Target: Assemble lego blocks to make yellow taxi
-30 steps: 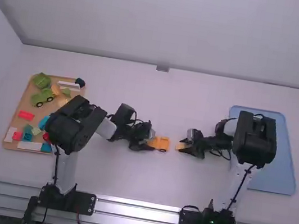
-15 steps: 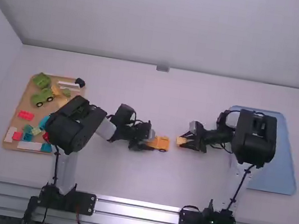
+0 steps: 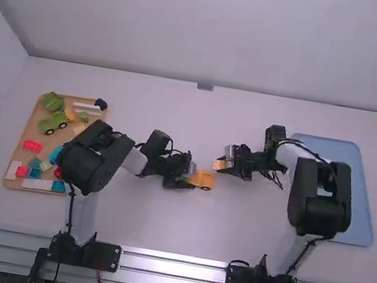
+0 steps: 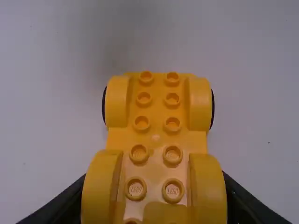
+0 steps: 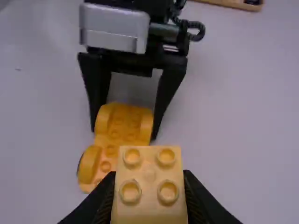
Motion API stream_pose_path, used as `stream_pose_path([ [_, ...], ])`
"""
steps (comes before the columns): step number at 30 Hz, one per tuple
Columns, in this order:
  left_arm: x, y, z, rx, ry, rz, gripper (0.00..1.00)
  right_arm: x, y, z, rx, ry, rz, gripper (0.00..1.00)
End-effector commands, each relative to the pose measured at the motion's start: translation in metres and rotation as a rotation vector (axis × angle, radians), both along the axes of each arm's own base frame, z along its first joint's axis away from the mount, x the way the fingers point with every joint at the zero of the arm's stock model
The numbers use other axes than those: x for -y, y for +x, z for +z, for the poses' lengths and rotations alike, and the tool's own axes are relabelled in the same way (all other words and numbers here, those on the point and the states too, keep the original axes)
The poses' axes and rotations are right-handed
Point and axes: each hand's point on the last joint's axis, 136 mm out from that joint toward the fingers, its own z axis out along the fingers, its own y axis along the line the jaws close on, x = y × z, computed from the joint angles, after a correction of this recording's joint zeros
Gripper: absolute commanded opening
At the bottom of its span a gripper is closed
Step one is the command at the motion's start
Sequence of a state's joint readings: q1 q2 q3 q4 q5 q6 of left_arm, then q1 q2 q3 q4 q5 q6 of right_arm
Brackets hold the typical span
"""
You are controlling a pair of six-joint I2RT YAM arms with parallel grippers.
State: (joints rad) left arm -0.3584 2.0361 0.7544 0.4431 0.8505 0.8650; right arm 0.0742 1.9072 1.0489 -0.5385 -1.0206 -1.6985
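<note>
My left gripper [image 3: 185,182] is low over the middle of the table, shut on one end of a yellow wheeled car base [image 3: 204,180]. In the left wrist view the base [image 4: 156,135] lies studs up, its near wheel pair between the fingers of the left gripper [image 4: 154,205]. Just right of and beyond the base, my right gripper [image 3: 226,165] is shut on a pale yellow brick [image 3: 220,165]. That brick [image 5: 149,175], held by the right gripper [image 5: 149,205], hides part of the base [image 5: 117,126] in the right wrist view.
A wooden tray [image 3: 30,132] at the left holds green, red, blue, white and yellow blocks, partly behind the left arm. On the right, a blue tray [image 3: 358,204] lies under the right arm.
The right gripper has carried the pale yellow brick left and away from the high camera, close to the car base. The left gripper and the base stayed where they were.
</note>
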Motion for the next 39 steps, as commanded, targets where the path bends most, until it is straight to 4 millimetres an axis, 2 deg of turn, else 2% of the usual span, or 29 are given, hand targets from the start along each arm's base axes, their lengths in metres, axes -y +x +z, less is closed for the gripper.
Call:
stream_pose_path([
  [1,-0.026,-0.014,-0.049,-0.100,0.177,0.099,0.34,-0.003,-0.012,-0.009,-0.163,-0.062,-0.131,0.24],
  [4,-0.026,-0.013,-0.049,-0.096,0.177,0.100,0.35,-0.015,-0.014,-0.023,-0.181,-0.053,-0.211,0.24],
  [9,-0.028,-0.009,-0.050,-0.081,0.193,0.114,0.35,-0.026,-0.028,-0.036,-0.204,-0.040,-0.215,0.24],
  [15,-0.028,-0.008,-0.050,-0.083,0.192,0.113,0.35,-0.023,-0.030,-0.040,-0.213,-0.061,-0.227,0.22],
  [20,-0.029,-0.012,-0.052,-0.107,0.201,0.108,0.34,-0.021,-0.035,-0.055,-0.259,-0.088,-0.227,0.21],
  [25,-0.030,-0.019,-0.054,-0.133,0.207,0.102,0.34,-0.028,-0.035,-0.052,-0.260,-0.046,-0.150,0.21],
  [28,-0.031,-0.019,-0.054,-0.135,0.207,0.103,0.34,-0.027,-0.034,-0.052,-0.240,-0.060,-0.127,0.17],
  [39,-0.028,-0.021,-0.052,-0.142,0.186,0.089,0.33,-0.025,-0.020,-0.057,-0.203,-0.077,-0.182,0.16],
])
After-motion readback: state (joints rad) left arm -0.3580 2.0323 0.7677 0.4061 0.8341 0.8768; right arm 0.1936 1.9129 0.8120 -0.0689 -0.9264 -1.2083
